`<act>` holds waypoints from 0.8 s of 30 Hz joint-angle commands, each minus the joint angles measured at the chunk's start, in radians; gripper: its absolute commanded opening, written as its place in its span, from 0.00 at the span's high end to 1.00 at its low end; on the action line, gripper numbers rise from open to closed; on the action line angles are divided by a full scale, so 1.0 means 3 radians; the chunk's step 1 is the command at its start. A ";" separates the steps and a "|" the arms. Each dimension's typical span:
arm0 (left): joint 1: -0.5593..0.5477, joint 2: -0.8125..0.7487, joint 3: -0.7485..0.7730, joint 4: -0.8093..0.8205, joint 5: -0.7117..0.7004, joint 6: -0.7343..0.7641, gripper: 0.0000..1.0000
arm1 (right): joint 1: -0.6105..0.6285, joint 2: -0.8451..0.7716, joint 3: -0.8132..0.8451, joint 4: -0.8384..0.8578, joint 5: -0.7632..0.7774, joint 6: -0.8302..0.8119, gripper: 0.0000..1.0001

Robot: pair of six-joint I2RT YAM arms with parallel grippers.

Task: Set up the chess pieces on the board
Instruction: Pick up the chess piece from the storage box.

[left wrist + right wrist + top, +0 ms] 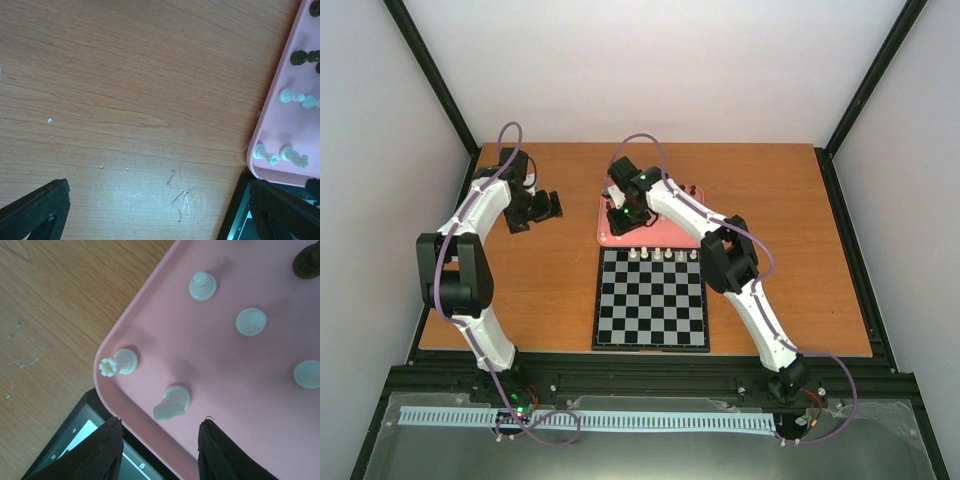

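Observation:
The checkered board (650,310) lies in the middle of the table with several cream-white chess pieces (658,256) along its far row. More pieces stand on the pink tray (240,405): a white crowned piece (118,363), a white knight (171,402), a pawn (202,286) and a dark piece (306,262). My right gripper (160,429) hovers open over the tray's near corner, the knight just beyond its fingertips, nothing between them. My left gripper (160,205) is open above bare wood left of the tray (280,115), holding nothing.
The tray (608,232) touches the board's far edge and is partly hidden by the right arm. The board's corner (235,220) shows in the left wrist view. Black frame posts and white walls enclose the wooden table (770,200).

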 commanded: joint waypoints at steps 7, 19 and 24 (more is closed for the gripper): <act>-0.0008 -0.0157 -0.0028 0.0065 0.0074 -0.0055 0.00 | 0.0004 0.0222 0.0192 -0.0007 0.0116 0.0010 0.55; -0.0008 -0.0164 -0.0058 0.0089 0.0119 -0.0062 0.00 | -0.0001 0.0363 0.0290 0.0010 0.0077 0.0023 0.55; -0.0008 -0.0149 -0.0057 0.0093 0.0144 -0.0066 0.00 | -0.0009 0.0404 0.0335 0.0028 0.0077 0.0038 0.55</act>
